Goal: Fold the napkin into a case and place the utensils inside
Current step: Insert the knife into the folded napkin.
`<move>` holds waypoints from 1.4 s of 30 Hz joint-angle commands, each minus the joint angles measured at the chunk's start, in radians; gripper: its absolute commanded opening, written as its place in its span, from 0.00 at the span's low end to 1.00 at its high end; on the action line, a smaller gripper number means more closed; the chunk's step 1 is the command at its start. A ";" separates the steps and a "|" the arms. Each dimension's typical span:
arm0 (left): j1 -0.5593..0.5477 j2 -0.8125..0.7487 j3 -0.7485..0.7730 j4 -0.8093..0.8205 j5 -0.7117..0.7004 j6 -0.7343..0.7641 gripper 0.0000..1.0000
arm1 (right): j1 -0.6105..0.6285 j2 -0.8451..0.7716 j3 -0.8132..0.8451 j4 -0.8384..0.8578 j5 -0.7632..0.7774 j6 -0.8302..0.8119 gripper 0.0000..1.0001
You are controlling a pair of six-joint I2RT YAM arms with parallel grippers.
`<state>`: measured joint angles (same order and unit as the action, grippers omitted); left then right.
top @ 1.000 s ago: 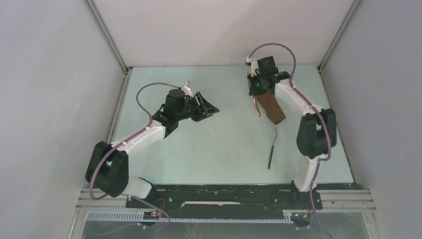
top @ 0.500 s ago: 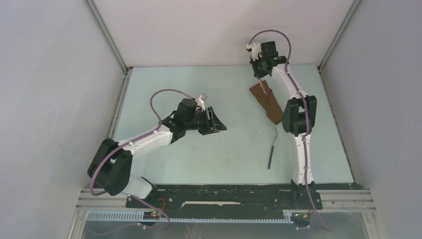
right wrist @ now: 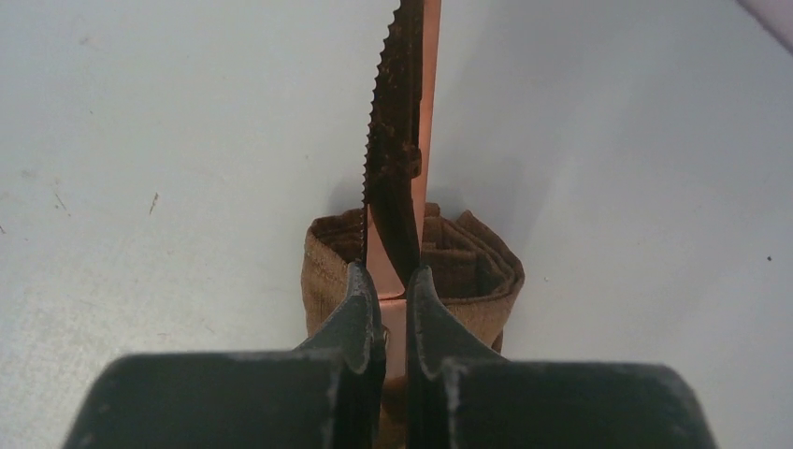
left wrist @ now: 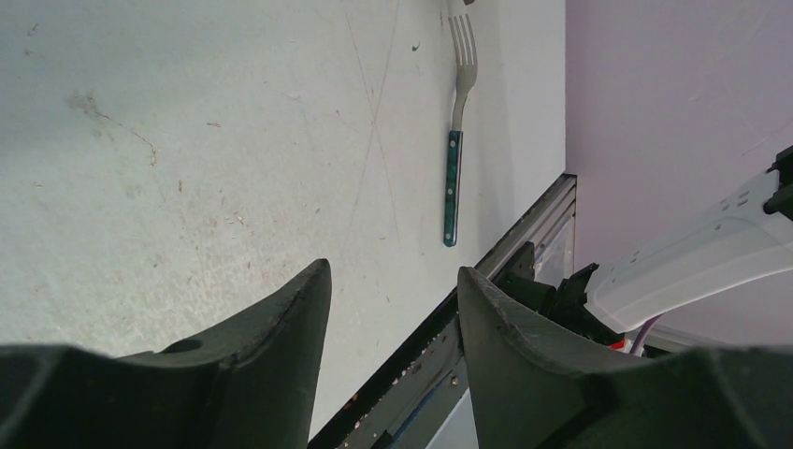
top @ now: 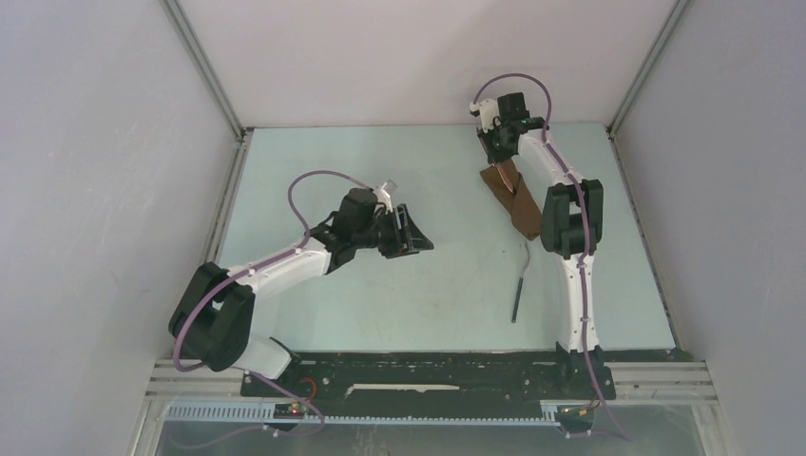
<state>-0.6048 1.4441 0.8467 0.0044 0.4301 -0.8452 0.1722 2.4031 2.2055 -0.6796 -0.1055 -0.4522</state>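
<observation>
The right jaws clench the knife [right wrist: 400,131] by its blade, edge-on, just over the open mouth of the case [right wrist: 468,267], apparently aligned for insertion. The left jaws stand released and empty. The fork [left wrist: 455,159] lies ahead of them on the tabletop [left wrist: 187,140].

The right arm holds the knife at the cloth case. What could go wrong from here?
1. The knife, clamped in the right gripper, has a serrated edge close to the folds at the mouth of the case; it may snag and pull them open.
2. Nothing pins the case: the left gripper hangs open elsewhere, so a push may slide it.
</observation>
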 commanded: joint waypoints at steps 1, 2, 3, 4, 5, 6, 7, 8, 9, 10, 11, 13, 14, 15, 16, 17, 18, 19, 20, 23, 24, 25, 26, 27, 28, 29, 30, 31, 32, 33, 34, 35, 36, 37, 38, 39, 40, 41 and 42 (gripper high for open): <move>-0.012 -0.013 0.009 0.025 0.011 0.012 0.57 | -0.014 -0.081 -0.012 -0.027 0.024 -0.019 0.00; -0.014 -0.013 0.009 0.028 0.013 0.009 0.57 | -0.015 -0.087 -0.015 -0.032 0.023 -0.017 0.00; -0.016 -0.013 0.009 0.030 0.013 0.007 0.57 | -0.016 -0.094 -0.022 -0.035 0.024 -0.015 0.00; -0.017 -0.014 0.008 0.031 0.015 0.006 0.57 | -0.016 -0.103 -0.031 -0.034 0.024 -0.010 0.00; -0.017 -0.015 0.007 0.031 0.015 0.005 0.57 | -0.016 -0.112 -0.043 -0.033 0.021 -0.007 0.00; -0.019 -0.020 0.001 0.037 0.015 0.003 0.57 | -0.017 -0.135 -0.067 -0.038 0.017 0.006 0.00; -0.021 -0.021 -0.001 0.039 0.017 0.003 0.57 | -0.017 -0.139 -0.066 -0.044 0.024 0.013 0.00; -0.022 -0.020 -0.002 0.041 0.016 0.001 0.57 | -0.017 -0.143 -0.067 -0.052 0.026 0.021 0.00; -0.023 -0.020 -0.004 0.044 0.017 -0.001 0.57 | -0.016 -0.146 -0.066 -0.059 0.030 0.028 0.00; -0.024 -0.020 -0.006 0.048 0.017 -0.001 0.57 | -0.015 -0.149 -0.065 -0.068 0.032 0.033 0.00; -0.026 -0.019 -0.007 0.051 0.018 -0.003 0.57 | -0.014 -0.152 -0.066 -0.076 0.036 0.036 0.00; -0.028 -0.015 -0.008 0.055 0.020 -0.005 0.57 | -0.010 -0.155 -0.065 -0.092 0.056 0.041 0.00; -0.028 -0.012 -0.008 0.059 0.021 -0.006 0.57 | -0.009 -0.158 -0.066 -0.095 0.064 0.043 0.00; -0.029 -0.008 -0.008 0.062 0.022 -0.007 0.57 | -0.009 -0.161 -0.067 -0.102 0.068 0.048 0.00; -0.031 -0.003 -0.007 0.066 0.024 -0.008 0.57 | -0.008 -0.165 -0.068 -0.103 0.067 0.051 0.00; -0.032 0.002 -0.006 0.072 0.025 -0.011 0.57 | -0.006 -0.169 -0.071 -0.108 0.070 0.051 0.00; -0.032 0.007 -0.006 0.077 0.029 -0.015 0.57 | -0.004 -0.169 -0.070 -0.116 0.081 0.051 0.00; -0.035 0.011 -0.006 0.083 0.033 -0.020 0.57 | -0.004 -0.168 -0.069 -0.124 0.090 0.051 0.00; -0.035 0.016 -0.005 0.088 0.036 -0.023 0.57 | -0.004 -0.171 -0.069 -0.133 0.095 0.054 0.00; -0.037 0.021 -0.002 0.092 0.039 -0.026 0.57 | -0.006 -0.184 -0.084 -0.139 0.104 0.060 0.00; -0.038 0.022 0.000 0.094 0.041 -0.026 0.57 | -0.007 -0.189 -0.096 -0.138 0.105 0.058 0.00; -0.038 0.022 0.000 0.094 0.042 -0.026 0.57 | -0.008 -0.194 -0.104 -0.138 0.105 0.059 0.00; -0.039 0.023 0.000 0.095 0.043 -0.026 0.57 | -0.008 -0.197 -0.112 -0.141 0.105 0.061 0.00; -0.039 0.024 0.000 0.095 0.043 -0.027 0.57 | -0.007 -0.202 -0.118 -0.143 0.105 0.066 0.00; -0.040 0.024 -0.001 0.096 0.045 -0.029 0.57 | -0.008 -0.208 -0.132 -0.144 0.105 0.070 0.00; -0.041 0.024 -0.002 0.100 0.046 -0.031 0.57 | -0.008 -0.214 -0.147 -0.142 0.105 0.075 0.00; -0.042 0.023 -0.004 0.103 0.046 -0.032 0.57 | -0.009 -0.224 -0.165 -0.133 0.105 0.081 0.00; -0.043 0.023 -0.004 0.104 0.046 -0.034 0.57 | -0.010 -0.232 -0.184 -0.125 0.105 0.084 0.00; -0.043 0.022 -0.006 0.107 0.048 -0.035 0.57 | -0.009 -0.241 -0.199 -0.118 0.105 0.088 0.00; -0.045 0.021 -0.006 0.109 0.046 -0.035 0.57 | -0.009 -0.245 -0.212 -0.114 0.104 0.090 0.00; -0.046 0.020 -0.007 0.109 0.047 -0.035 0.57 | -0.009 -0.252 -0.228 -0.109 0.104 0.093 0.00; -0.047 0.019 -0.009 0.110 0.047 -0.036 0.57 | -0.010 -0.257 -0.243 -0.105 0.105 0.095 0.00; -0.047 0.019 -0.010 0.111 0.048 -0.037 0.57 | -0.010 -0.260 -0.256 -0.100 0.105 0.095 0.00; -0.048 0.019 -0.009 0.112 0.048 -0.037 0.57 | -0.010 -0.264 -0.266 -0.096 0.105 0.098 0.00; -0.048 0.019 -0.009 0.113 0.050 -0.037 0.57 | -0.010 -0.266 -0.274 -0.096 0.105 0.101 0.00; -0.048 0.019 -0.010 0.114 0.050 -0.037 0.57 | -0.009 -0.269 -0.281 -0.095 0.119 0.102 0.00; -0.049 0.020 -0.009 0.115 0.051 -0.038 0.57 | -0.010 -0.272 -0.286 -0.095 0.132 0.104 0.00; -0.049 0.021 -0.009 0.114 0.052 -0.038 0.57 | -0.010 -0.274 -0.289 -0.094 0.139 0.103 0.00; -0.049 0.020 -0.009 0.116 0.053 -0.038 0.57 | -0.010 -0.275 -0.291 -0.097 0.145 0.105 0.00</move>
<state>-0.6476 1.4681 0.8463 0.0872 0.4587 -0.8749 0.1680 2.2086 1.9198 -0.7883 -0.0029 -0.3691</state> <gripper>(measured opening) 0.571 0.045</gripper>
